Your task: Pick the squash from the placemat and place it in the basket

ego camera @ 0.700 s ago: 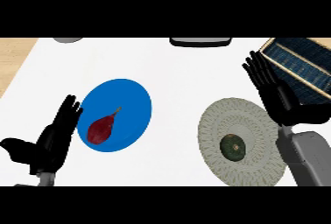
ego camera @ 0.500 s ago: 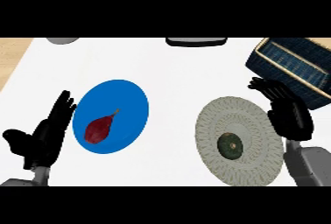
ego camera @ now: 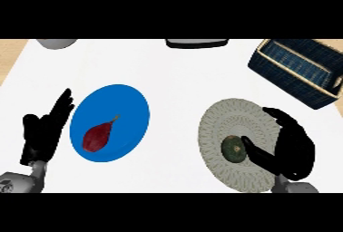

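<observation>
Dark-green round squash [ego camera: 232, 149] on woven placemat [ego camera: 227, 118].

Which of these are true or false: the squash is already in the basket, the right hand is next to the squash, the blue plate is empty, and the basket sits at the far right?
1. The squash is already in the basket. False: it lies on the round grey placemat.
2. The right hand is next to the squash. True: its thumb reaches toward it, fingers not closed round it.
3. The blue plate is empty. False: a dark red vegetable lies on it.
4. The basket sits at the far right. True.
</observation>
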{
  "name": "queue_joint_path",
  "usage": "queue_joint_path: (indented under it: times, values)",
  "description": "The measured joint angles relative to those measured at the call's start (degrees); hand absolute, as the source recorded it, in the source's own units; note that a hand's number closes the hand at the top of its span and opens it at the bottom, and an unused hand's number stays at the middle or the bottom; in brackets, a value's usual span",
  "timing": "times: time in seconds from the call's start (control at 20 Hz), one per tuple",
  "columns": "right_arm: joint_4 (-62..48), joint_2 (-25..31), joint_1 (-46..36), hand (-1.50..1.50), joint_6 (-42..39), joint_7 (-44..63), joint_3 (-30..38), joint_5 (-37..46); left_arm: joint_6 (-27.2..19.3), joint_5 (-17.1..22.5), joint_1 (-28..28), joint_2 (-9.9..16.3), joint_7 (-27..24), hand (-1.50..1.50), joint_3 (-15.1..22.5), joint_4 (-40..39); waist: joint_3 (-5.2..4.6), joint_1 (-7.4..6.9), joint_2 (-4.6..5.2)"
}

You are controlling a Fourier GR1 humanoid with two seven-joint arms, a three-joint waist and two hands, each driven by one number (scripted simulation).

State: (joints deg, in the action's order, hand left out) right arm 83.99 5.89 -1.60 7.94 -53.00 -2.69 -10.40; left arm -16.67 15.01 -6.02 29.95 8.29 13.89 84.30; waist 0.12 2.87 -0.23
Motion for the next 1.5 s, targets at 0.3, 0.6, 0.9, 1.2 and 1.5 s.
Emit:
queue_joint_path:
  times: [0.3, 0.6, 0.9, 1.2, 1.5]
  values:
    - [4.33, 0.25, 10.78, -1.5, 16.77, 6.41, 0.79, 12.03, 0.09, -0.43, -1.73, 0.43, 1.51, 0.0, -0.5, -1.6, -0.46, 0.89, -0.08]
    - [8.91, 10.44, 23.73, -1.5, 20.85, 19.56, 0.44, 25.1, 0.39, -1.04, -2.03, 0.55, 1.87, 0.0, -0.1, -1.79, -0.81, 0.58, 0.17]
    - [21.54, 19.01, 34.53, -1.5, 13.46, 35.73, -4.98, 33.65, 0.67, -1.57, -3.07, -0.19, 2.06, 0.0, 0.47, -1.96, -0.78, -0.79, 0.39]
    - [41.2, 23.1, 41.53, -1.5, 5.77, 53.66, -8.85, 38.69, 2.33, -1.72, -6.02, -1.31, 2.68, 0.0, -0.09, -4.89, -0.45, -1.6, 0.36]
    - [49.34, 21.36, 41.24, -1.5, 2.52, 65.03, -10.22, 41.68, 3.14, -3.64, -6.63, -3.64, 2.4, 0.0, -0.71, -5.81, -0.24, -2.28, 0.23]
